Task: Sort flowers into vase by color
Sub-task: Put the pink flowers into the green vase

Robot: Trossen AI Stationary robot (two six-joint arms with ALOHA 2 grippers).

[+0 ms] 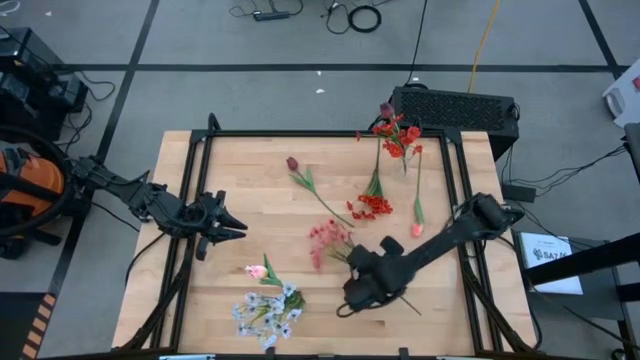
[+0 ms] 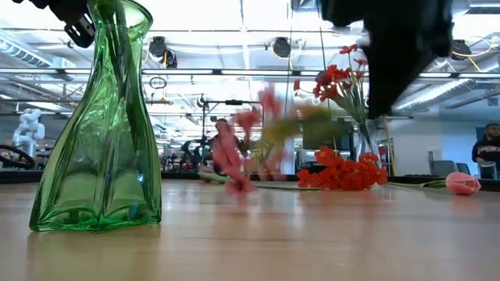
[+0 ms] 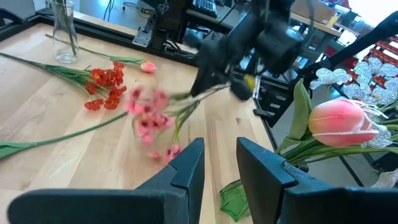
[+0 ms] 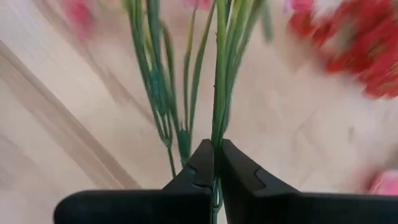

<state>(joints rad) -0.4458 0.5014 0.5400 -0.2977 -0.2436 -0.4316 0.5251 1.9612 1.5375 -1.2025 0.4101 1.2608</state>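
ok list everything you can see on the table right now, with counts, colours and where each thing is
pink spray: one, pink, mid-table, stems pinched in right hand
red cluster: one, red, lying right of centre
red flowers: a bunch, red, standing in the clear vase at the far edge
clear vase: one, clear glass, far edge
maroon bud: one, dark red, far centre
pink bud: one, pink, right side
white sprigs: a bunch, whitish, near edge, in the green vase
pink tulip: one, pink, with the sprigs
green vase: one, green glass, near edge
left hand: open, left side
right hand: shut
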